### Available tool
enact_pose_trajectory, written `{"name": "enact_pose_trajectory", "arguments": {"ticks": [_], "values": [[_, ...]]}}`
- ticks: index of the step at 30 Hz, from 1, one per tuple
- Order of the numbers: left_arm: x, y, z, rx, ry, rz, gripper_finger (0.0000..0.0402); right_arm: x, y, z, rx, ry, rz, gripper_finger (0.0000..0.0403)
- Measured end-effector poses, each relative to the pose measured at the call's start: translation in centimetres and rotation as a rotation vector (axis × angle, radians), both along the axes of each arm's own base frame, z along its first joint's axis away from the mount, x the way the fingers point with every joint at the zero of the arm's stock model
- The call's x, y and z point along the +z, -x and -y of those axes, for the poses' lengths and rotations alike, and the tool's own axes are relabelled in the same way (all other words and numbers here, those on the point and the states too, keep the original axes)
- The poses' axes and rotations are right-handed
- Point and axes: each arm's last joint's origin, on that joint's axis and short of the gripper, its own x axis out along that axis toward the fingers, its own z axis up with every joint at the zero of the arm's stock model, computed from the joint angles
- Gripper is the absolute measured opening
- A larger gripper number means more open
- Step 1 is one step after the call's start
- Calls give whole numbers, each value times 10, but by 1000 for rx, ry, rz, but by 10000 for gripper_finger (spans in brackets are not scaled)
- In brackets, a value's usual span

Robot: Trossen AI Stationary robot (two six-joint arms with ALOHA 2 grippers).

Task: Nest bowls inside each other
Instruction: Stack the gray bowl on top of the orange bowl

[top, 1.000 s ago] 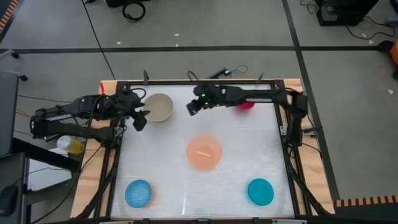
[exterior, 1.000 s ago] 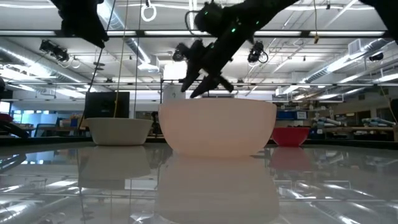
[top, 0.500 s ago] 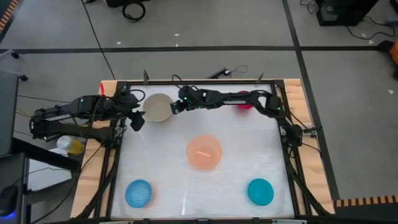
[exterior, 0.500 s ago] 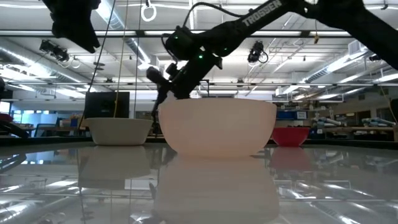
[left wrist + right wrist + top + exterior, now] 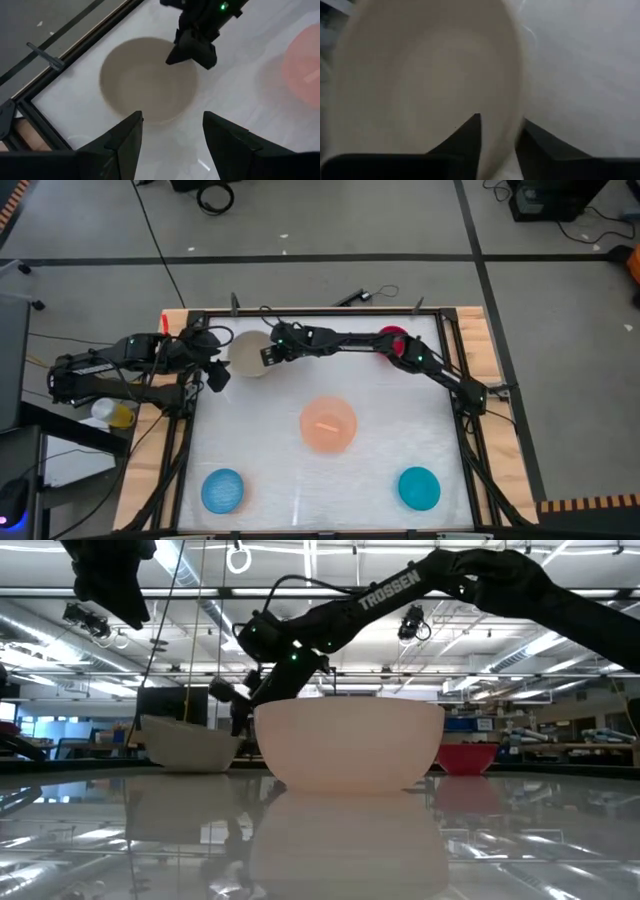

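Note:
The cream-beige bowl point(image 5: 243, 356) sits at the table's far left, tilted in the low view point(image 5: 190, 745). My right gripper point(image 5: 500, 125) reaches across from the right and is closing on the bowl's rim. My left gripper point(image 5: 172, 120) hovers open just left of and nearer than that bowl, touching nothing. The peach-orange bowl point(image 5: 328, 425) stands at the centre. The red bowl point(image 5: 392, 340) is at the far right, partly under my right arm. The light blue bowl point(image 5: 222, 490) and the teal bowl point(image 5: 419, 488) sit near the front edge. My right gripper is closing on the cream bowl's rim point(image 5: 514, 107) on the side facing the table's right, one finger inside the bowl and one outside. The fingers slant downward, coming from the table's right. The bowl is tipped, its opposite rim point(image 5: 150, 721) raised and its base on the table.
A black frame point(image 5: 190, 430) borders the white table. My right arm point(image 5: 350, 338) stretches along the far side above the red bowl. Bare table lies between the peach bowl and the two front bowls.
My right gripper has swept toward the table's left edge and down, from above the table between the red and cream bowls to the cream bowl, and its fingers now straddle that bowl's rim. The cream bowl, level before, has tipped.

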Motion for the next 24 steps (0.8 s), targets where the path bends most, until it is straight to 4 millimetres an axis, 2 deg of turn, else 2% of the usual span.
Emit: {"name": "enact_pose_trajectory", "arguments": {"ticks": [2, 4, 8, 10, 12, 15, 17, 19, 21, 24], "values": [[0, 0, 0, 0, 0, 0, 212, -3, 1, -1, 13, 33, -26, 66], [0, 0, 0, 0, 0, 0, 212, 3, 2, -2, 40, 62, -31, 23], [0, 0, 0, 0, 0, -1, 212, 36, 12, -7, 108, 130, -72, 17], [0, 0, 0, 6, 4, 2, 212, 61, 23, -12, 175, 174, -111, 12], [0, 0, 0, 17, 11, 8, 212, 99, 39, -21, 256, 228, -137, 11], [0, 0, 0, 27, 17, 13, 212, 153, 73, -38, 390, 278, -192, 11], [0, 0, 0, 33, 7, 14, 212, 176, 95, -50, 483, 299, -252, 11], [1, -1, -1, 40, -23, 15, 212, 189, 112, -63, 548, 299, -316, 11], [2, -3, -2, 46, -69, 13, 212, 193, 121, -76, 588, 293, -351, 11], [4, -6, -3, 38, -109, 29, 212, 181, 123, -101, 657, 278, -397, 11]]}}
